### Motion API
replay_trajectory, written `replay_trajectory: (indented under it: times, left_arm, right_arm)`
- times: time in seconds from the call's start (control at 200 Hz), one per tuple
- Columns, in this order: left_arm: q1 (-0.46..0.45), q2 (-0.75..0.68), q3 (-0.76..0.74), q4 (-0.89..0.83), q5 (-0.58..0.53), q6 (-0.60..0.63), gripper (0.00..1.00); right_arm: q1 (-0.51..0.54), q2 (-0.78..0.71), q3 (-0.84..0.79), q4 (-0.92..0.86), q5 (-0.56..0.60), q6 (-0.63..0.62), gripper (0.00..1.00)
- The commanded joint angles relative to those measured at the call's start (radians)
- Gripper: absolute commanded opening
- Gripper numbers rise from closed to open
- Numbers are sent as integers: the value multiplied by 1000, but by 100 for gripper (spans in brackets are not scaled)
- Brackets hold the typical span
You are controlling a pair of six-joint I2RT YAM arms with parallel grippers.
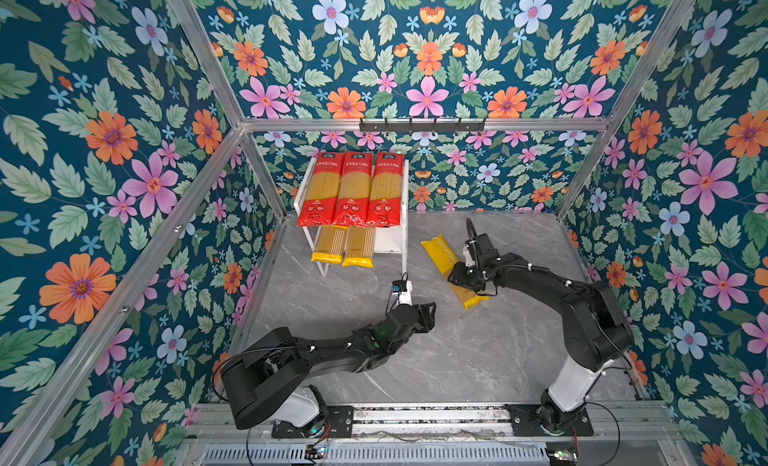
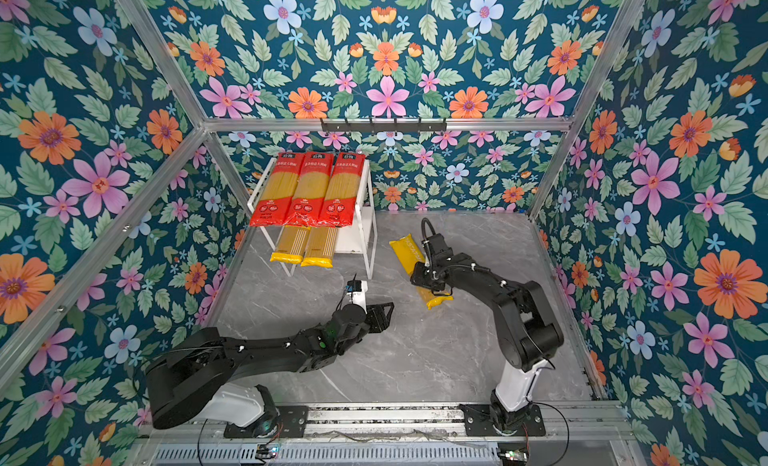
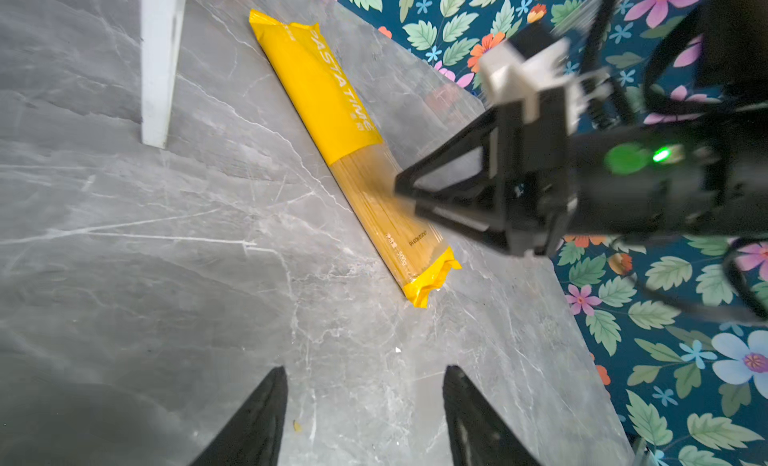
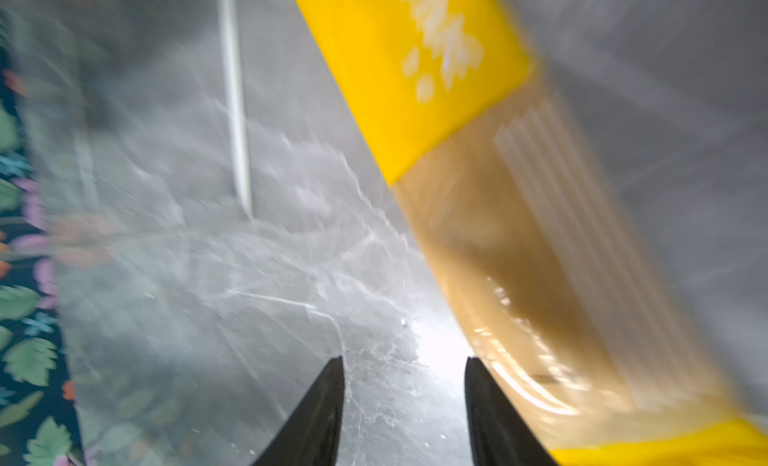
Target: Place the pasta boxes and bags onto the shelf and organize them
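— Now, what lies where, left to right?
— Three red packs [image 1: 354, 189] on the shelf's [image 1: 390, 240] top board, two yellow packs [image 1: 358, 245] below; left pincer [image 3: 365, 367] open and empty over the desk [image 1: 332, 310]; third yellow pack [image 1: 438, 251] flat on the desk, right pincer [image 4: 405, 358] open above it, gripping nothing.

The grey marble table [image 1: 478, 360] carried a white two-tier shelf [image 1: 390, 240] at its far edge, left of the middle. Three red packs [image 1: 354, 189] lay side by side across the shelf's top board, their near ends overhanging it. Two yellow packs [image 1: 330, 245] lay touching on the lower board, whose right part was bare. A third yellow pack [image 1: 439, 251] lay flat and slantwise on the table, just right of the shelf.
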Motion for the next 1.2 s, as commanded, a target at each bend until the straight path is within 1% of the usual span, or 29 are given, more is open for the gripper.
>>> replay_trajectory:
  times: [0.0, 0.085, 0.23, 0.335, 0.415, 0.455, 0.6, 0.735, 0.78, 0.8, 0.905, 0.97, 1.02, 1.075, 1.125, 1.195]
  left_arm:
    - [-1, 41, 22, 59, 40, -9, 62]
    - [-4, 78, 28, 98, 59, -33, 62]
    - [-5, 118, 24, 130, 74, -66, 62]
    - [-5, 115, 4, 138, 64, -76, 62]
    - [-5, 103, -15, 138, 46, -76, 62]
    - [-4, 96, -23, 134, 33, -70, 63]
    - [10, 94, -15, 115, 23, -44, 63]
    - [13, 114, 10, 112, 36, -32, 64]
    - [13, 120, 13, 112, 35, -31, 63]
    - [13, 123, 13, 113, 36, -31, 64]
    - [13, 126, 7, 113, 34, -30, 64]
    - [13, 128, 3, 114, 36, -34, 63]
    - [13, 132, 4, 114, 44, -34, 63]
    - [13, 142, 11, 116, 60, -37, 63]
    - [13, 161, 25, 117, 78, -39, 63]
    - [11, 195, 50, 120, 114, -42, 63]
  right_arm:
    - [-72, 16, 8, -93, 4, -122, 53]
    - [-117, 84, 52, -150, 14, -176, 55]
    - [-129, 179, 109, -157, -24, -186, 56]
    - [-129, 218, 102, -147, -34, -175, 52]
    - [-122, 212, 51, -121, -58, -159, 48]
    - [-114, 198, 19, -112, -53, -151, 45]
    - [-53, 96, -111, -100, 7, -124, 36]
    - [26, -26, -260, -87, 41, -63, 33]
    - [61, -58, -323, -78, 43, -19, 33]
    - [80, -106, -352, -74, 48, 5, 33]
    - [208, -236, -499, -50, 62, 130, 34]
    - [259, -323, -558, -45, 31, 181, 36]
    - [259, -402, -586, -56, 8, 210, 39]
    - [224, -492, -602, -66, -4, 205, 43]
    - [152, -561, -610, -59, -43, 182, 48]
    - [28, -599, -625, -15, -120, 151, 51]
